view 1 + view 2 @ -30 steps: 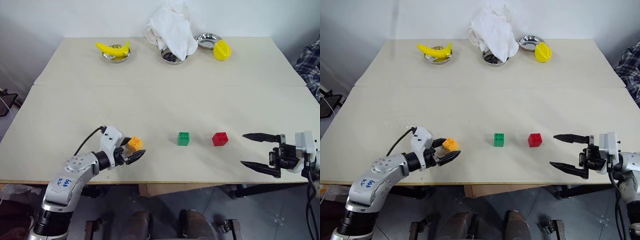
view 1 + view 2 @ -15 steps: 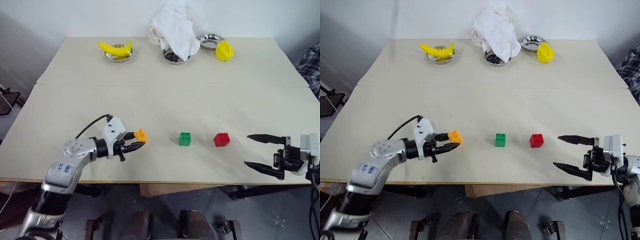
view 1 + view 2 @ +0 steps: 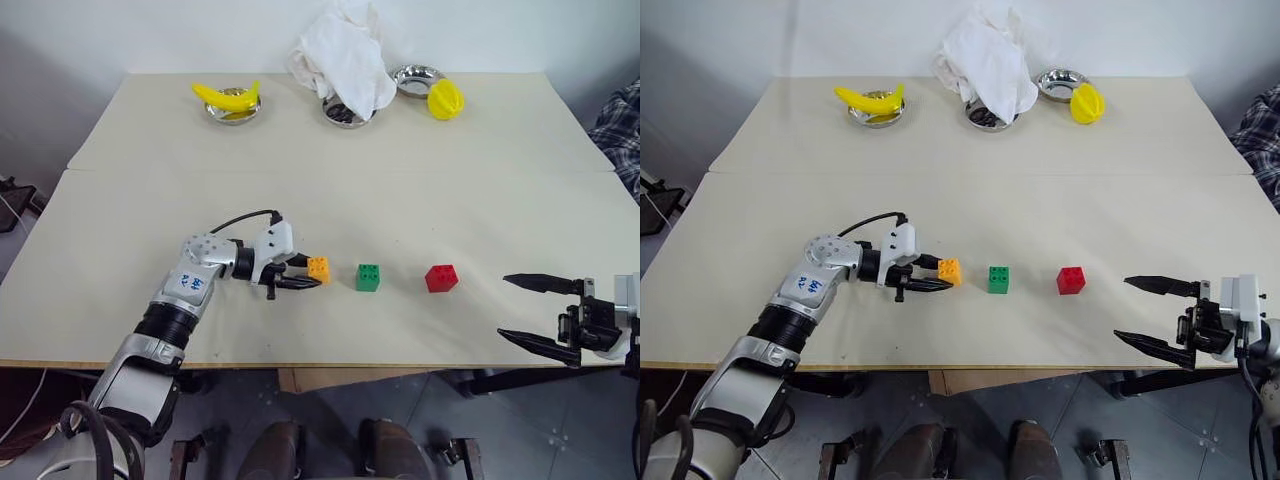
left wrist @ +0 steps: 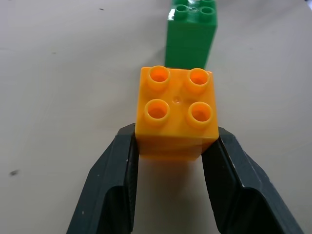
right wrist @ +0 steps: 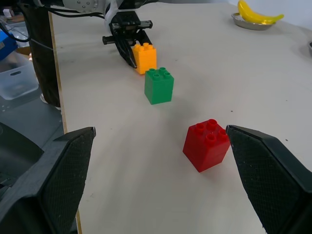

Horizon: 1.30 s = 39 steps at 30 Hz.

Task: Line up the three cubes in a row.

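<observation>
Three studded cubes stand along the table's near part. The orange cube (image 3: 318, 269) is leftmost, and my left gripper (image 3: 312, 275) is shut on it, one black finger (image 4: 114, 180) on each side. It sits a short gap left of the green cube (image 3: 368, 277); I cannot tell whether it rests on the table or hangs just above it. Farther right, on its own, lies the red cube (image 3: 441, 278). My right gripper (image 3: 503, 308) hangs open near the front right edge, right of the red cube (image 5: 206, 145), with nothing between its fingers.
At the back, a banana (image 3: 228, 98) lies in a metal bowl, a white cloth (image 3: 345, 60) drapes over a second bowl, and a yellow fruit toy (image 3: 444, 99) leans by a third bowl (image 3: 412, 78). A plaid sleeve (image 3: 620, 130) shows at the right edge.
My left gripper has moved the orange cube right, up beside the green cube, and closed on it. The right gripper stays open in about the same place.
</observation>
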{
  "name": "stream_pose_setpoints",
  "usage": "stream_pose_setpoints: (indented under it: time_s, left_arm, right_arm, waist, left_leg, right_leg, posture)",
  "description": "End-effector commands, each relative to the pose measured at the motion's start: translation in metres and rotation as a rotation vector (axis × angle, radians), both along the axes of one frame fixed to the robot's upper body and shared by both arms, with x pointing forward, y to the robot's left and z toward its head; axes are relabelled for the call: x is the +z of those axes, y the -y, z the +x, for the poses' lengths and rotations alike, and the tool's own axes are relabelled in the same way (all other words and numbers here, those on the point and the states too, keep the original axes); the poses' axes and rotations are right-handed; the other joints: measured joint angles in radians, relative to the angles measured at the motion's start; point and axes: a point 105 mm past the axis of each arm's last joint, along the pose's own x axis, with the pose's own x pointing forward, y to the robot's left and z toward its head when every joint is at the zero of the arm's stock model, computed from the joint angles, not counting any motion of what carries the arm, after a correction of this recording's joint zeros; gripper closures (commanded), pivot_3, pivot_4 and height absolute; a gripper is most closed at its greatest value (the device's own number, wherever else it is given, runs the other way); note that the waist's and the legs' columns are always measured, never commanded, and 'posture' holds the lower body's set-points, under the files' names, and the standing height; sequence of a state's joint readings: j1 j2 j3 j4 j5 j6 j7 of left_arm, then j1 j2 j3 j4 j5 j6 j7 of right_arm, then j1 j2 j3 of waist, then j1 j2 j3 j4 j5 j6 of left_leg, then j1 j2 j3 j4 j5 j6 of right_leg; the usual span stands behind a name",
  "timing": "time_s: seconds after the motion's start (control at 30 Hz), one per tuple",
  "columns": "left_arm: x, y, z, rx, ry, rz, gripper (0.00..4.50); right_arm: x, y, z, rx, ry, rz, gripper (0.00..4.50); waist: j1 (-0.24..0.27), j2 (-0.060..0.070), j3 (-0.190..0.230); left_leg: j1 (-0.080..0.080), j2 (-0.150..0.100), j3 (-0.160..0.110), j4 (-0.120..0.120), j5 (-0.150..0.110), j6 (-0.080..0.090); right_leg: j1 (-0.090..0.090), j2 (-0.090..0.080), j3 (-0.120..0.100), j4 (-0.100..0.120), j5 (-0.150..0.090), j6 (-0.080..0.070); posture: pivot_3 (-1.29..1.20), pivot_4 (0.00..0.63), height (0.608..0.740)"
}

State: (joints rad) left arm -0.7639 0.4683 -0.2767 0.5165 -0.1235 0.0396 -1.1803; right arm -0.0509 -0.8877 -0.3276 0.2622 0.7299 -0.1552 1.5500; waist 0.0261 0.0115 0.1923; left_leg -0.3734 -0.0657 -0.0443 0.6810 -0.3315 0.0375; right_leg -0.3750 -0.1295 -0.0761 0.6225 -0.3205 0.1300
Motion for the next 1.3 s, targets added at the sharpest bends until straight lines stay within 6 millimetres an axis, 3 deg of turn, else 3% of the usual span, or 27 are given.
stream_pose_setpoints:
  time_s: [0.03, 0.27, 0.53, 0.9, 0.93, 1.23, 1.3]
  left_arm:
    - [0.003, -0.002, -0.002, -0.042, 0.011, 0.028, 2.99]
    - [0.002, -0.011, 0.0, -0.038, 0.012, 0.077, 2.99]
    - [0.001, -0.036, 0.009, 0.003, 0.019, 0.132, 2.99]
    - [-0.003, -0.04, 0.008, -0.001, -0.022, 0.136, 2.99]
    - [-0.002, -0.04, 0.008, 0.002, -0.024, 0.128, 2.43]
    - [0.014, -0.052, 0.003, 0.015, 0.035, 0.051, 0.01]
    - [0.017, -0.064, -0.004, 0.008, 0.047, 0.04, 0.01]
  right_arm:
    - [0.008, -0.001, -0.006, 0.029, 0.027, -0.01, 0.0]
    - [0.007, -0.002, -0.007, 0.028, 0.017, -0.007, 0.0]
    - [0.005, -0.002, -0.008, 0.034, 0.009, -0.008, 0.0]
    - [0.003, -0.003, -0.007, 0.039, 0.005, -0.01, 0.0]
    - [0.003, -0.003, -0.007, 0.038, 0.005, -0.01, 0.0]
    - [0.002, -0.005, -0.003, 0.04, 0.013, -0.006, 0.0]
    - [0.002, -0.005, -0.003, 0.039, 0.015, -0.006, 0.0]
  waist:
    - [0.0, 0.0, 0.0]
    - [0.0, 0.0, 0.0]
    - [-0.003, 0.0, 0.0]
    - [-0.003, 0.0, 0.0]
    - [-0.003, 0.0, 0.0]
    - [-0.002, 0.0, 0.0]
    - [-0.003, 0.0, 0.0]
  left_leg:
    - [0.0, 0.0, 0.0, 0.0, 0.0, 0.0]
    - [0.0, 0.0, 0.0, 0.0, 0.0, 0.0]
    - [0.001, 0.001, 0.0, 0.0, 0.0, 0.0]
    - [0.001, 0.001, 0.0, 0.001, 0.0, 0.0]
    - [0.001, 0.001, 0.0, 0.001, 0.0, 0.0]
    - [0.001, 0.0, 0.0, 0.001, 0.0, 0.0]
    - [0.001, 0.001, 0.0, 0.001, 0.0, 0.0]
  right_leg:
    - [0.0, 0.0, 0.0, 0.0, 0.0, 0.0]
    - [0.0, 0.0, 0.001, 0.0, 0.0, 0.0]
    - [0.0, 0.001, 0.0, 0.0, 0.0, 0.0]
    - [0.0, 0.001, 0.001, 0.002, 0.0, 0.0]
    - [0.0, 0.001, 0.001, 0.002, 0.0, 0.0]
    - [0.0, 0.0, 0.001, 0.003, 0.0, 0.0]
    - [0.0, 0.0, 0.001, 0.003, 0.0, 0.0]
  posture:
    - [0.0, 0.15, 0.74]
    - [0.0, 0.15, 0.74]
    - [0.0, 0.15, 0.74]
    - [0.0, 0.15, 0.74]
    - [0.0, 0.15, 0.74]
    - [0.0, 0.15, 0.74]
    - [0.0, 0.15, 0.74]
